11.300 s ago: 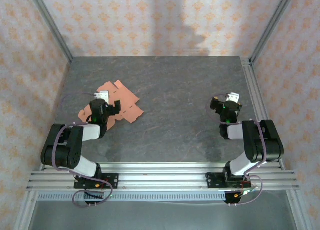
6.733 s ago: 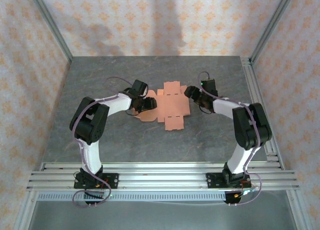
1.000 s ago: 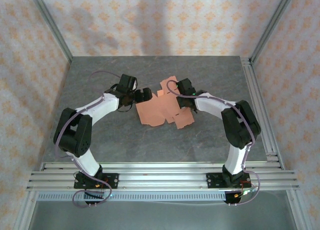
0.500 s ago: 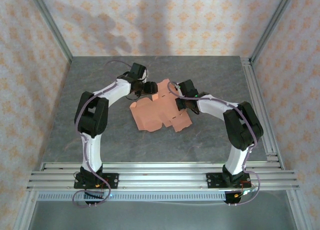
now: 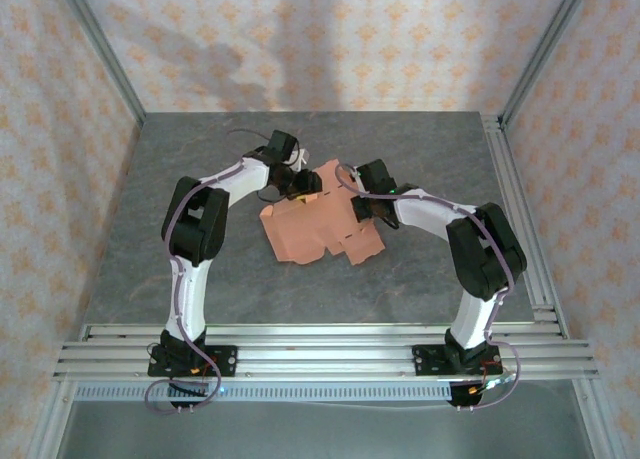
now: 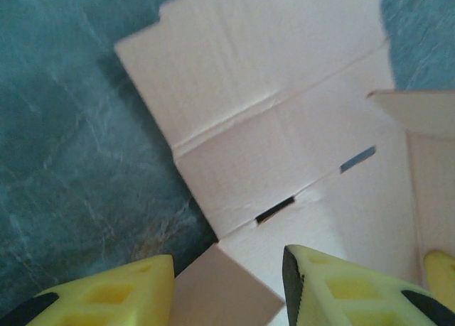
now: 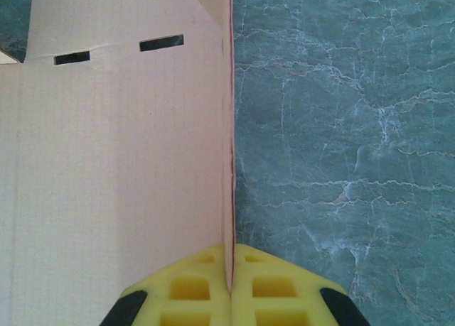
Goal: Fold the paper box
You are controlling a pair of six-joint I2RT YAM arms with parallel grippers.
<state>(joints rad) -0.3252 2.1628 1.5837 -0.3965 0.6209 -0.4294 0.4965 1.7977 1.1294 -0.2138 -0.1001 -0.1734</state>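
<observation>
Right tool (image 5: 362, 207) is pressed together, pinching a raised panel edge of the box (image 5: 315, 229). In the right wrist view the cardboard edge sits clamped between the yellow pads (image 7: 192, 290). Left tool (image 5: 300, 182) is half spread and straddles a flap corner at the box's upper left. Its pads (image 6: 334, 290) stand apart, and I can't tell if either touches the flap.

Box sits mid-frame on the surface (image 5: 420, 159), partly folded, with flaps flat toward the lower right. Both arms arch in from the sides and cover its upper edge. Bare surface lies left, right and below the box. Metal rail (image 5: 515, 209) runs along the right edge, with patterned wall (image 5: 300, 49) at the top and aluminium beams (image 5: 320, 344) at the bottom.
</observation>
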